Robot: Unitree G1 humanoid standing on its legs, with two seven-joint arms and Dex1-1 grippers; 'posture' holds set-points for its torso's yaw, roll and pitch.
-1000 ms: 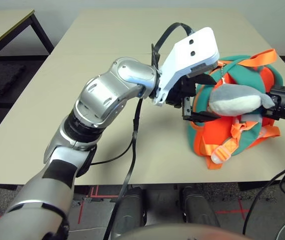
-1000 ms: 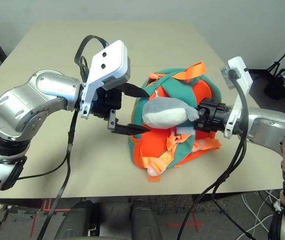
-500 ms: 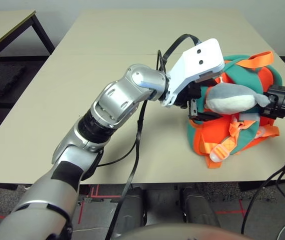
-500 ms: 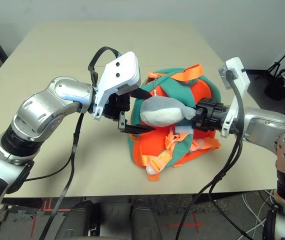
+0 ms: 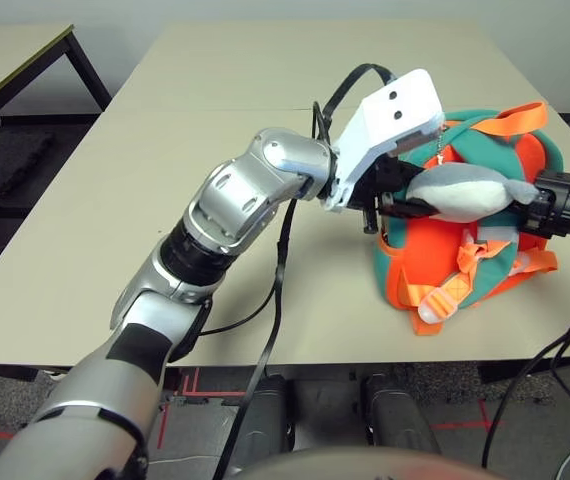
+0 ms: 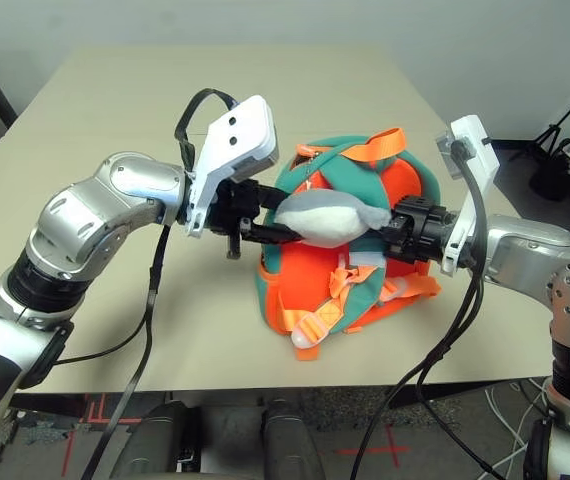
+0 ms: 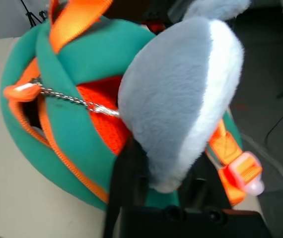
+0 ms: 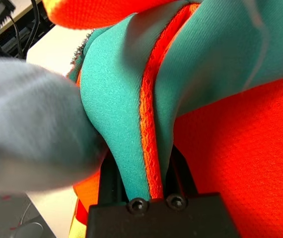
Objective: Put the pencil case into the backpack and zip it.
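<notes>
Right pincer [image 8: 146, 191]: clamped on a fold of the backpack [image 6: 365, 215], teal fabric with its orange zipper trim [image 8: 149, 119] pinched between the two black fingers. Seen from the head, this pincer sits at the backpack's right side, just beside the tail end of the grey plush fish charm [image 6: 323, 218].

Left pincer [image 6: 255, 228]: reaches the backpack from its left side, fingers pointing toward the charm. In the left wrist view the charm lies over the dark fingers and hides their tips, but this pincer is closed on the charm, gripping it. A thin metal chain [image 7: 69, 99] runs from the charm to an orange zipper pull [image 7: 20, 90] on the teal shell.

Backpack: lying on the counter [image 5: 215, 130], near its front edge, orange front panel and orange straps [image 6: 317, 325] facing up, orange top loop [image 5: 515, 115] on the far side. The charm rests across its upper face, between the two pincers.

Pencil case: not visible in any view.

A black cable [image 5: 275, 290] hangs from the left arm down past the counter's front edge.
</notes>
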